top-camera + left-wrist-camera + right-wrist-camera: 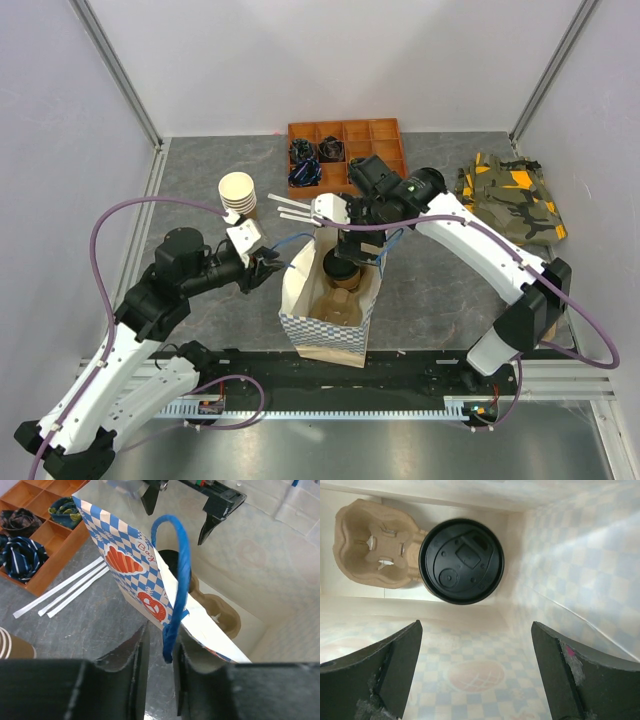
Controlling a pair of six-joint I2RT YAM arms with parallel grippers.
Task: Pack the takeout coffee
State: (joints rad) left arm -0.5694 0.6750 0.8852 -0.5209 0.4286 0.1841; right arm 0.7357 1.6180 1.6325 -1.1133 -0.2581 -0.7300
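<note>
Takeout coffee (343, 272), a small kraft paper cup under a round black plastic lid. Top view: it stands upright inside the blue-and-white checked paper bag (320, 332), at the bag's far end. A tan moulded-pulp cup carrier (335, 308) lies on the bag floor, on the cup's near side. The right gripper (360, 258) hangs over the bag mouth, directly above the cup. The left gripper (268, 268) sits at the bag's left rim. A stack of lidless paper cups (238, 195), an orange compartment tray (347, 155) and a camouflage cloth (510, 200) lie farther back on the grey table (200, 290).

Left wrist view: the left gripper (162, 632) has its jaws a little apart. The bag's blue cord handle (182, 565) runs down between the fingers (132, 655). Bare table shows between the cord and one finger, so no clamp. The black lid is only a dark patch past the bag's rim.

Right wrist view: the right gripper (476, 625) is spread wide, with nothing between its fingers (395, 665). The takeout coffee (461, 561) lies below and ahead, roughly centred between them and apart from both. The cup carrier (370, 545) meets the cup's left side; cannot tell whether the cup sits in a socket.
</note>
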